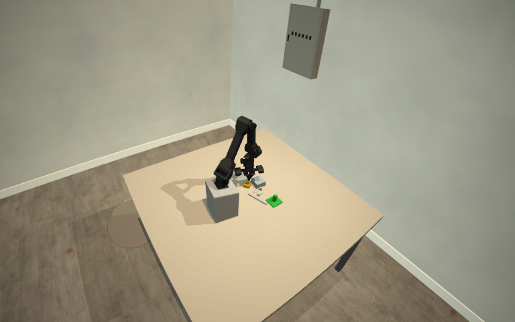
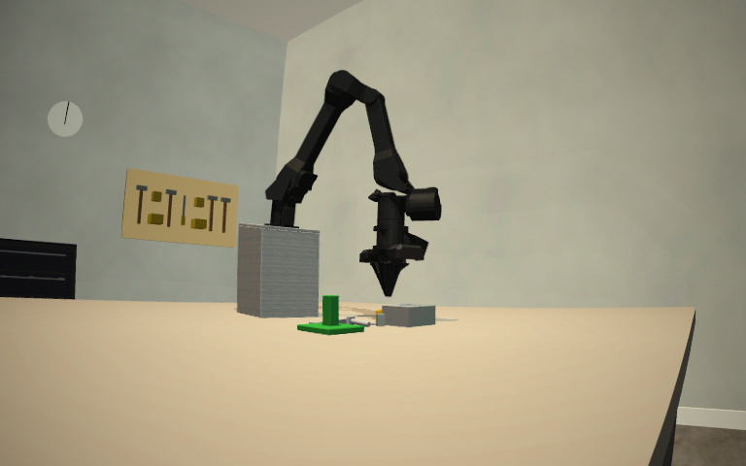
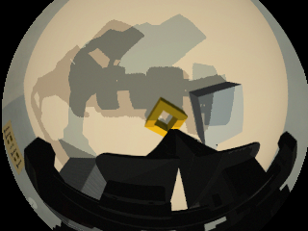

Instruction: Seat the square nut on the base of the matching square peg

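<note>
The yellow square nut [image 1: 247, 184] lies flat on the table, next to a grey block [image 1: 259, 182]. In the wrist view the nut [image 3: 166, 117] shows just beyond my fingertips, with its square hole facing up. The green square peg [image 1: 275, 198] stands on its green base [image 2: 330, 327] to the right of the nut. My gripper [image 2: 389, 289] points straight down and hangs above the nut and the grey block [image 2: 408, 315], apart from both. Its fingers [image 3: 176, 138] are shut together with nothing between them.
The arm stands on a grey pedestal [image 1: 222, 203]. A thin white bar [image 1: 257, 198] and small pale parts lie between the nut and the peg. The table's right edge [image 2: 676, 384] is far from the work area.
</note>
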